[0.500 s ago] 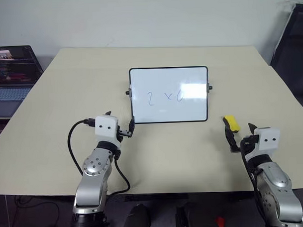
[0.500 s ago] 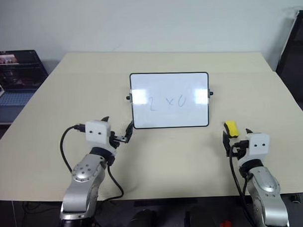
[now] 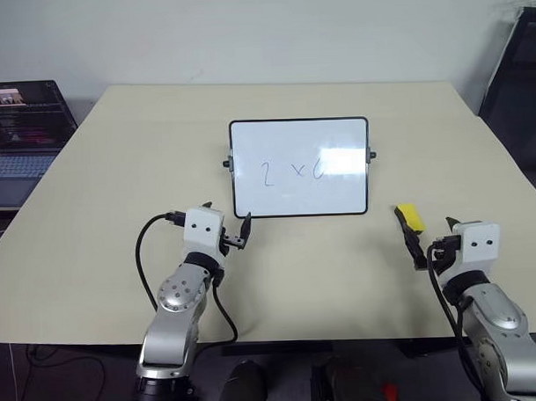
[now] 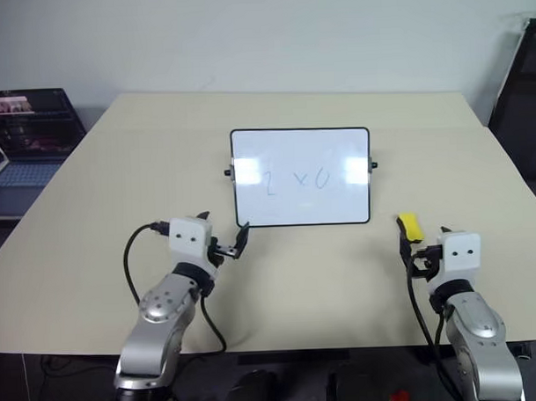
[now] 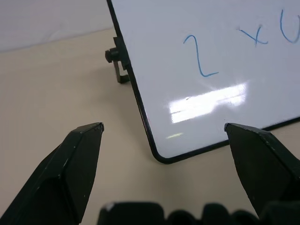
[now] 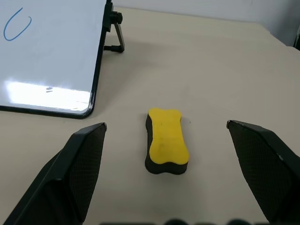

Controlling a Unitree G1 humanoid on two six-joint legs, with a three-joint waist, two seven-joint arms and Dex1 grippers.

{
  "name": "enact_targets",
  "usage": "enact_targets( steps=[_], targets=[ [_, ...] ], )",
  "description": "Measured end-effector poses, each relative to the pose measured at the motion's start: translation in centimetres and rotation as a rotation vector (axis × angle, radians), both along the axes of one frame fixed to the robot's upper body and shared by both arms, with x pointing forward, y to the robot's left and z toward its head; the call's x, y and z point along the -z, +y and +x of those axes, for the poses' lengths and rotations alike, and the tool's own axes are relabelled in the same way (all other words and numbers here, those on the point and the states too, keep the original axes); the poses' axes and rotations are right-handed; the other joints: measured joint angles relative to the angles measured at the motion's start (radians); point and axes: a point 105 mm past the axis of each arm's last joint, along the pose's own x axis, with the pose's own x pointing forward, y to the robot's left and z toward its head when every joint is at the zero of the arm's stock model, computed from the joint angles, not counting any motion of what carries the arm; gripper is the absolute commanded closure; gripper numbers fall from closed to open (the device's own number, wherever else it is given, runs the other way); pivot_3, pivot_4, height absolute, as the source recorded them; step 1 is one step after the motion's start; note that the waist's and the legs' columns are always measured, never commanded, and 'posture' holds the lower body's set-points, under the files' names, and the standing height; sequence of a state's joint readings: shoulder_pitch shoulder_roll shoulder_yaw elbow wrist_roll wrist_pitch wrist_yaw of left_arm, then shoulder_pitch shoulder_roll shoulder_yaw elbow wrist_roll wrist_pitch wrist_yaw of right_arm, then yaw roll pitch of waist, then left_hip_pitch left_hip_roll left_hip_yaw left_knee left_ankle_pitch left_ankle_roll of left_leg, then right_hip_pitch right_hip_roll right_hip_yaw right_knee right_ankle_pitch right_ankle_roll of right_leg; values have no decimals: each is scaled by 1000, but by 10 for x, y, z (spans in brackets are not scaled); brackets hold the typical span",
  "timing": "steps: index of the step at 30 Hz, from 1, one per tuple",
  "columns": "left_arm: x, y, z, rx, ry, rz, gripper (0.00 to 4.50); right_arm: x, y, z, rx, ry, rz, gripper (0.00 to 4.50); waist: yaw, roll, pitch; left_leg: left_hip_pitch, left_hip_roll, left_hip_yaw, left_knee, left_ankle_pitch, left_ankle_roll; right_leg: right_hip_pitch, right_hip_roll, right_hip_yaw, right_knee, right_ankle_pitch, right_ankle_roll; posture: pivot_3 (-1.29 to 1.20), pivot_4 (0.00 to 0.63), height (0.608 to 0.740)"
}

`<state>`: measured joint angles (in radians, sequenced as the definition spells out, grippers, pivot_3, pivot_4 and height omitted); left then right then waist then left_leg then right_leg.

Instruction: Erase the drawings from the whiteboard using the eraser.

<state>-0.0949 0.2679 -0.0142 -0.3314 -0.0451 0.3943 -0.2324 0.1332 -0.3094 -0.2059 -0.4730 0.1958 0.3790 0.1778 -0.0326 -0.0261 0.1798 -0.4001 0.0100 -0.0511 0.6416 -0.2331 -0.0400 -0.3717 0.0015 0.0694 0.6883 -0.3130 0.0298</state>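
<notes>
The left gripper [image 3: 237,236] had shifted toward the whiteboard [image 3: 299,168], apparently open and empty, while the wide-open right gripper [image 6: 166,176] faced the eraser [image 6: 167,140] lying untouched near the worktop's right edge.

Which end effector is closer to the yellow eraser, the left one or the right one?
Right. The right end effector sits open just before the eraser; the left end effector is across the table by the whiteboard's lower left corner.

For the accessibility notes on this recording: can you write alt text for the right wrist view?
A yellow eraser with a dark underside lies on the beige table, untouched, centred ahead of the open right claw. Beside it stands the whiteboard on its stand, with one blue drawn loop visible near its edge.
</notes>
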Motion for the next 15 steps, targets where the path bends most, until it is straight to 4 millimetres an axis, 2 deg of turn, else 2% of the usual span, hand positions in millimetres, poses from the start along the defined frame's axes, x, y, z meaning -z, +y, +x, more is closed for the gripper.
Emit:
enact_targets(
  steps=[3, 9, 12, 15],
  targets=[
    [-5, -5, -6, 172, 63, 37, 0, -7, 13, 9, -69, -4, -55, 16, -2, 0, 0, 0, 0, 0, 0, 0, 0, 0, 1, 0, 0, 0, 0, 0, 150, 740],
    [-38, -30, -10, 549, 77, 115, 0, -25, 28, 12, -115, -39, -1, 16, 6, 0, 0, -1, -1, -2, 0, 0, 0, 0, 1, -2, -1, 0, -1, 0, 150, 740],
    [-49, -46, -8, 721, 81, 162, 0, -37, 23, 9, -95, -56, 47, 16, 4, 0, 0, -2, -2, -1, 0, 0, 0, 0, 1, -2, -2, 0, -1, 0, 150, 740],
    [-53, -59, -5, 833, 78, 191, 0, -39, 13, 9, -44, -46, 49, 16, 3, 0, 0, -2, -1, -1, -1, 0, 0, 0, 2, -2, -2, 0, -1, 0, 150, 740]
  ],
)
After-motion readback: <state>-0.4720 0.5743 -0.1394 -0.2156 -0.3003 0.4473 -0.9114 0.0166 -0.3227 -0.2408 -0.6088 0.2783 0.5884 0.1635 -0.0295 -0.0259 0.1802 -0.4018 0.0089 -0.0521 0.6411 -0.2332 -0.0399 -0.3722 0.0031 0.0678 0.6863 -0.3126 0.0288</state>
